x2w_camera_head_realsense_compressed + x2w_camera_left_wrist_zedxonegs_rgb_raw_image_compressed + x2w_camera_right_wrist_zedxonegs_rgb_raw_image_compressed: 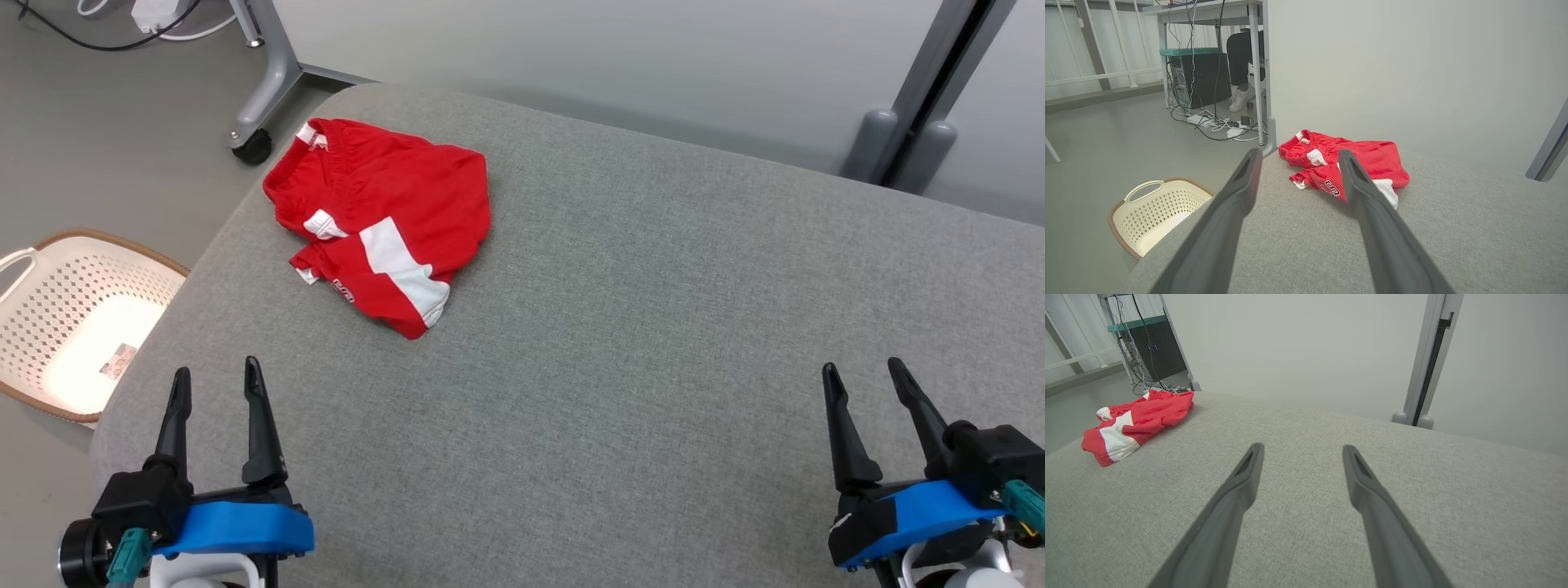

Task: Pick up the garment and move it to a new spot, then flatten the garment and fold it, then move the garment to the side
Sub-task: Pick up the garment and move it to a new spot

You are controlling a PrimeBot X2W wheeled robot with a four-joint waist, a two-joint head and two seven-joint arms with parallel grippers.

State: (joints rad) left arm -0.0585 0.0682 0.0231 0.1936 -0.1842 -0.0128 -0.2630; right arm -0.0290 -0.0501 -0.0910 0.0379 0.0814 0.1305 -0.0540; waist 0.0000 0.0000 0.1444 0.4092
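The garment (384,220) is a pair of red shorts with white panels, lying crumpled near the far left corner of the grey padded table (637,343). It also lies ahead of the fingers in the left wrist view (1367,159) and at the far left in the right wrist view (1139,420). My left gripper (217,376) hovers open at the near left, well short of the garment, nothing between its fingers. My right gripper (864,369) is open at the near right, far from the garment. In the wrist views both grippers, left (1298,157) and right (1302,451), stand wide with only table beyond the right one.
A cream perforated laundry basket (73,327) sits on the floor left of the table. A wheeled metal frame leg (261,98) stands behind the table's far left corner. A desk with cables, a computer case and a person's foot (1241,98) lie beyond. A grey post (931,90) rises at the back right.
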